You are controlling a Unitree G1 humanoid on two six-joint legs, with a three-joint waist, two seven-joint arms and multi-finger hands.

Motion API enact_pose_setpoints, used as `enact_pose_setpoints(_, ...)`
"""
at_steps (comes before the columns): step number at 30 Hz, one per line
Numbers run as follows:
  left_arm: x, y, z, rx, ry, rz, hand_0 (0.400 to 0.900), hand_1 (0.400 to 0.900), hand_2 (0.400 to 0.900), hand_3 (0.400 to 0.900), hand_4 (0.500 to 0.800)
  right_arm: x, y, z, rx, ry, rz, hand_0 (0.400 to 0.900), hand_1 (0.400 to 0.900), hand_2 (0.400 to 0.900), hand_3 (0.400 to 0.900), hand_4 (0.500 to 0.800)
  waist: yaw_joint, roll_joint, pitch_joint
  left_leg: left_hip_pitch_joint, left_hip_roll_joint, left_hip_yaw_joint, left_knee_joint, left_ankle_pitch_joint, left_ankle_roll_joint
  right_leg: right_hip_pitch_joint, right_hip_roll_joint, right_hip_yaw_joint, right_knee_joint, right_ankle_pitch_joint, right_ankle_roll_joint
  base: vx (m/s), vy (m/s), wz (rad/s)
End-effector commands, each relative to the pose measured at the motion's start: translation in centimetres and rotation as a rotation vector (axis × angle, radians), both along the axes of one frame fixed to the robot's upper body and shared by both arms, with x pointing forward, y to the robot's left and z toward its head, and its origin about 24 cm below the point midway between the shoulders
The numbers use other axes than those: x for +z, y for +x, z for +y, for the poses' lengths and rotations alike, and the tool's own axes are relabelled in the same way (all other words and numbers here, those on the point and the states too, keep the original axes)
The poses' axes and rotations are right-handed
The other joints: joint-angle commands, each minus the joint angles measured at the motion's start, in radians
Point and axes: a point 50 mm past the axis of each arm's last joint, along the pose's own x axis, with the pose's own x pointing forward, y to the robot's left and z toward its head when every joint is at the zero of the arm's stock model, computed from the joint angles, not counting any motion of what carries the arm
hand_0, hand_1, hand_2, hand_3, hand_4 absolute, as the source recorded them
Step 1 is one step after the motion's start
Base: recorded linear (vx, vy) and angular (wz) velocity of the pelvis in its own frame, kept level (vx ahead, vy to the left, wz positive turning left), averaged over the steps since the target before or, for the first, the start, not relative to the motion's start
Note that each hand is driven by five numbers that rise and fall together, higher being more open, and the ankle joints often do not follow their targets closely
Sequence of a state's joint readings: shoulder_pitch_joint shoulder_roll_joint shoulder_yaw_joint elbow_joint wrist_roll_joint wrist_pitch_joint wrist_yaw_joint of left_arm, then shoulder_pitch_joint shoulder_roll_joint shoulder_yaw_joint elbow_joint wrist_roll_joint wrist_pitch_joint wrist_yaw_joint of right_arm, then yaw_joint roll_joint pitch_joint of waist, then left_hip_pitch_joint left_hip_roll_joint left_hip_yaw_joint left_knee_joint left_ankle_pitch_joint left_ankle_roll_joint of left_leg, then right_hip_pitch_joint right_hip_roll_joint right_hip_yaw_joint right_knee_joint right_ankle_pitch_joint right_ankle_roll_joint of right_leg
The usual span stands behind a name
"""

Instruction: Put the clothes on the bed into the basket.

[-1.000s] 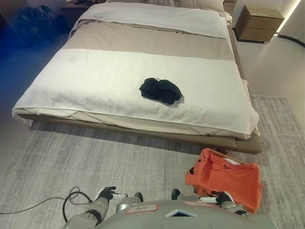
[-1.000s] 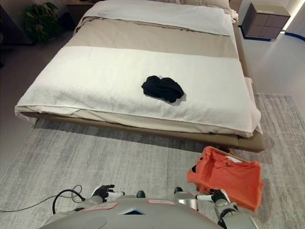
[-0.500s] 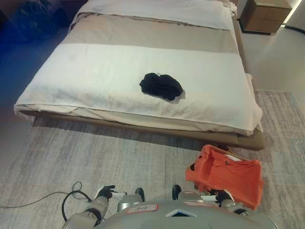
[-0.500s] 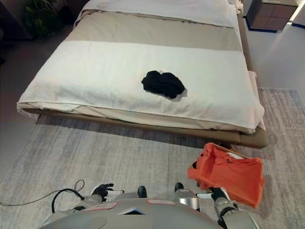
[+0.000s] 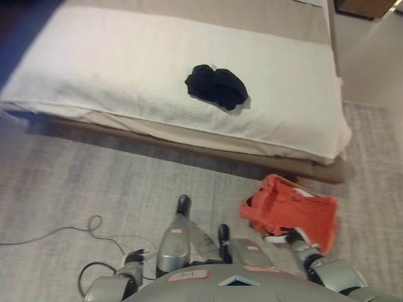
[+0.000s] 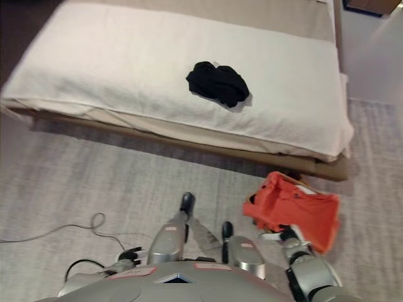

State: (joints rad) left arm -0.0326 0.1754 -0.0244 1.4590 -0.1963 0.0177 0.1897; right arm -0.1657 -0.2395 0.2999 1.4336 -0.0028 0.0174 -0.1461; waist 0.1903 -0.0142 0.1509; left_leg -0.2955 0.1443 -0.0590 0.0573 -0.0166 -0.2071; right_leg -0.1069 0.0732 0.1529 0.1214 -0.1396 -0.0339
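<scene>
While the right hand (image 6: 286, 236) sits low at the near edge of an orange shirt (image 6: 293, 209) draped over the basket on the rug (image 6: 94, 182), its fingers are open. So are the left hand's (image 6: 128, 256), low by the floor. Black clothes (image 6: 216, 82) lie bunched on the bed (image 6: 113, 56).

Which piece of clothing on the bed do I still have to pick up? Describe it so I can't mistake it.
Look at the bed, covered by a white blanket. Near its foot edge, right of the middle, lies a small crumpled black garment, alone on the blanket. It is the only dark thing on the bed; the orange garment lies off the bed, down on the grey rug by the bed's corner, near the right hand.
</scene>
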Motion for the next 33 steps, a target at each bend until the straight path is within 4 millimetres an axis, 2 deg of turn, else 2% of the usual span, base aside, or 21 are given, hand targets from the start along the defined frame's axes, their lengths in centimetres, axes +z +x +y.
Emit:
enact_pose_setpoints(1, 0.1, -2.8, 1.3, 0.051, 0.056, 0.06, 0.9, 0.9, 0.9, 0.9, 0.8, 0.0, -2.4, -1.8, -0.048, -0.06, 0.043, 0.9, 0.9, 0.9, 0.9, 0.8, 0.028, -0.047, -0.044, -0.207, 0.006, 0.015, -0.106, 0.362, 0.054, 0.5, -0.125, 0.004, -0.133, -0.138, 0.102, 0.75, 0.39, -0.59)
enact_pose_setpoints(2, 0.2, -3.2, 1.5, 0.062, 0.061, 0.07, 0.9, 0.9, 0.9, 0.9, 0.8, -0.1, -2.4, -1.6, -0.048, -0.048, 0.047, 0.9, 0.9, 0.9, 0.9, 0.8, 0.039, -0.047, -0.062, -0.184, 0.003, 0.021, -0.096, 0.354, 0.074, 0.524, -0.161, 0.005, -0.114, -0.147, 0.116, 0.74, 0.429, -0.47)
enact_pose_setpoints(4, 0.3, -2.6, 2.0, 0.049, 0.074, 0.055, 0.9, 0.9, 0.9, 0.9, 0.8, -0.2, -2.4, -1.2, -0.05, -0.035, 0.041, 0.9, 0.9, 0.9, 0.9, 0.8, 0.039, -0.065, -0.088, -0.154, -0.026, 0.011, -0.078, 0.395, 0.073, 0.516, -0.219, -0.018, -0.058, -0.099, 0.148, 0.64, 0.372, -0.05)
enact_pose_setpoints(5, 0.4, -2.2, 2.2, 0.035, 0.077, 0.048, 0.9, 0.9, 0.9, 0.9, 0.8, -0.3, -2.3, -1.0, -0.05, -0.025, 0.035, 0.9, 0.9, 0.9, 0.9, 0.8, 0.034, -0.08, -0.103, -0.145, -0.051, 0.017, -0.051, 0.381, 0.079, 0.494, -0.245, -0.033, -0.022, -0.034, 0.167, 0.55, 0.289, 0.23)
enact_pose_setpoints(6, 0.4, -1.7, 2.2, 0.012, 0.077, 0.03, 0.9, 0.9, 0.9, 0.9, 0.8, -0.3, -2.2, -0.9, -0.047, -0.015, 0.038, 0.9, 0.9, 0.9, 0.9, 0.8, 0.037, -0.094, -0.116, -0.143, -0.084, 0.022, -0.03, 0.358, 0.092, 0.478, -0.266, -0.033, 0.012, 0.079, 0.188, 0.49, 0.253, 0.2)
enact_pose_setpoints(8, 0.6, -1.2, 2.7, -0.005, 0.075, 0.012, 0.9, 0.9, 0.9, 0.9, 0.8, -0.1, -1.1, -0.6, -0.016, -0.009, 0.014, 0.9, 0.9, 0.9, 0.9, 0.8, 0.045, -0.105, -0.131, -0.134, -0.111, 0.047, -0.019, 0.317, 0.119, 0.428, -0.282, -0.044, 0.062, 0.255, 0.211, 0.41, 0.233, 0.02)
enact_pose_setpoints(9, 0.6, -1.1, 2.8, -0.007, 0.075, 0.01, 0.9, 0.9, 0.9, 0.9, 0.8, 0.0, -0.8, -0.7, -0.014, -0.01, 0.005, 0.9, 0.9, 0.9, 0.9, 0.8, 0.051, -0.103, -0.138, -0.125, -0.116, 0.052, -0.023, 0.301, 0.131, 0.404, -0.283, -0.057, 0.085, 0.306, 0.218, 0.4, 0.259, -0.12)
enact_pose_setpoints(10, 0.7, -1.0, 3.0, -0.018, 0.077, 0.012, 0.9, 0.9, 0.9, 0.9, 0.8, 0.1, -0.3, -0.5, -0.022, 0.002, -0.019, 0.9, 0.9, 0.9, 0.9, 0.8, 0.056, -0.109, -0.143, -0.108, -0.137, 0.063, -0.028, 0.279, 0.152, 0.387, -0.302, -0.093, 0.128, 0.4, 0.223, 0.39, 0.283, -0.13)
enact_pose_setpoints(11, 0.8, -0.7, 3.2, -0.029, 0.081, 0.007, 0.9, 0.9, 0.9, 0.9, 0.8, 0.2, 0.1, -0.4, -0.023, 0.006, -0.033, 0.9, 0.9, 0.9, 0.9, 0.8, 0.053, -0.099, -0.144, -0.077, -0.147, 0.062, -0.041, 0.257, 0.17, 0.355, -0.307, -0.122, 0.182, 0.43, 0.214, 0.28, 0.214, -0.06)
enact_pose_setpoints(13, 0.8, -0.4, 3.2, -0.045, 0.082, 0.006, 0.9, 0.9, 0.9, 0.9, 0.8, 0.2, 0.4, -0.4, -0.012, 0.004, -0.042, 0.9, 0.9, 0.9, 0.9, 0.8, 0.046, -0.088, -0.142, -0.049, -0.156, 0.059, -0.054, 0.244, 0.183, 0.328, -0.294, -0.13, 0.22, 0.449, 0.203, 0.35, 0.242, 0.23)
enact_pose_setpoints(14, 0.9, 0.3, 3.4, -0.082, 0.09, -0.004, 0.9, 0.9, 0.9, 0.9, 0.8, 0.3, 0.6, -0.2, -0.002, 0.01, -0.048, 0.9, 0.9, 0.9, 0.9, 0.8, 0.012, -0.067, -0.126, 0.029, -0.191, 0.028, -0.102, 0.217, 0.211, 0.248, -0.22, -0.117, 0.271, 0.369, 0.171, 0.43, 0.274, 0.43)
enact_pose_setpoints(15, 0.9, 0.3, 3.4, -0.082, 0.089, -0.004, 0.9, 0.9, 0.9, 0.9, 0.8, 0.3, 0.6, -0.2, -0.002, 0.01, -0.048, 0.9, 0.9, 0.9, 0.9, 0.8, 0.012, -0.065, -0.127, 0.028, -0.189, 0.027, -0.102, 0.218, 0.211, 0.247, -0.218, -0.116, 0.271, 0.37, 0.171, 0.45, 0.257, 0.6)
enact_pose_setpoints(16, 1.0, 0.8, 3.5, -0.097, 0.092, -0.015, 0.9, 0.9, 0.9, 0.9, 0.8, 0.2, 0.4, -0.2, -0.009, 0.016, -0.048, 0.9, 0.9, 0.9, 0.9, 0.8, -0.014, -0.051, -0.111, 0.067, -0.206, 0.004, -0.119, 0.205, 0.222, 0.185, -0.173, -0.122, 0.287, 0.304, 0.156, 0.42, 0.216, 0.59)
enact_pose_setpoints(17, 1.0, 1.3, 3.4, -0.117, 0.086, -0.024, 0.9, 0.9, 0.9, 0.9, 0.8, 0.0, -0.4, -0.3, -0.024, 0.014, -0.027, 0.9, 0.9, 0.9, 0.9, 0.8, -0.047, -0.003, -0.089, 0.151, -0.198, -0.031, -0.145, 0.185, 0.224, 0.086, -0.152, -0.217, 0.262, 0.174, 0.131, 0.43, 0.203, 0.72)
enact_pose_setpoints(18, 1.0, 1.2, 3.4, -0.116, 0.085, -0.024, 0.9, 0.9, 0.9, 0.9, 0.8, 0.0, -0.4, -0.3, -0.023, 0.014, -0.027, 0.9, 0.9, 0.9, 0.9, 0.8, -0.06, -0.007, -0.081, 0.159, -0.206, -0.043, -0.145, 0.183, 0.223, 0.096, -0.16, -0.23, 0.271, 0.161, 0.13, 0.41, 0.14, 0.68)
enact_pose_setpoints(19, 1.0, 1.5, 3.2, -0.133, 0.082, -0.027, 0.9, 0.9, 0.9, 0.9, 0.8, 0.0, -0.7, -0.4, -0.032, 0.013, -0.019, 0.9, 0.9, 0.9, 0.9, 0.8, -0.086, 0.01, -0.066, 0.198, -0.201, -0.062, -0.145, 0.161, 0.22, 0.052, -0.149, -0.272, 0.22, 0.1, 0.11, 0.25, 0.011, 0.49)
enact_pose_setpoints(22, 0.8, 1.0, 2.9, -0.155, 0.067, -0.004, 0.9, 0.9, 0.9, 0.9, 0.8, -0.2, -1.9, -0.8, -0.066, 0.005, 0.015, 0.9, 0.9, 0.9, 0.9, 0.8, -0.131, 0.009, -0.041, 0.287, -0.224, -0.093, -0.145, 0.107, 0.224, -0.014, -0.151, -0.277, 0.021, 0.17, 0.129, 0.39, -0.017, 0.41)
enact_pose_setpoints(24, 0.7, 0.8, 2.6, -0.175, 0.056, 0.001, 0.9, 0.9, 0.9, 0.9, 0.8, -0.2, -2.5, -1.4, -0.092, -0.004, 0.029, 0.9, 0.9, 0.9, 0.9, 0.8, -0.163, 0.005, -0.025, 0.353, -0.236, -0.113, -0.145, 0.064, 0.228, -0.111, -0.181, -0.264, -0.127, 0.296, 0.168, 0.45, -0.064, 0.5)
enact_pose_setpoints(28, 0.7, 0.2, 2.6, -0.167, 0.049, 0.018, 0.9, 0.9, 0.9, 0.9, 0.8, -0.1, -2.4, -1.7, -0.099, -0.014, 0.023, 0.9, 0.9, 0.9, 0.9, 0.8, -0.191, 0.022, 0.0, 0.434, -0.227, -0.142, -0.145, 0.019, 0.22, -0.175, -0.193, -0.245, -0.181, 0.354, 0.195, 0.35, -0.067, 0.42)
enact_pose_setpoints(31, 0.6, -0.6, 2.6, -0.151, 0.049, 0.043, 0.9, 0.9, 0.9, 0.9, 0.8, 0.0, -2.2, -1.7, -0.079, -0.02, 0.019, 0.9, 0.9, 0.9, 0.9, 0.8, -0.191, 0.008, -0.007, 0.483, -0.226, -0.144, -0.145, -0.027, 0.212, -0.173, -0.232, -0.299, -0.187, 0.386, 0.207, 0.31, -0.168, 0.17)
enact_pose_setpoints(33, 0.6, -0.8, 2.7, -0.15, 0.054, 0.053, 0.9, 0.9, 0.9, 0.9, 0.8, 0.0, -2.0, -1.8, -0.056, -0.028, 0.014, 0.9, 0.9, 0.9, 0.9, 0.8, -0.197, -0.007, -0.017, 0.525, -0.222, -0.159, -0.145, -0.061, 0.205, -0.16, -0.245, -0.308, -0.149, 0.395, 0.204, 0.44, -0.3, 0.54)
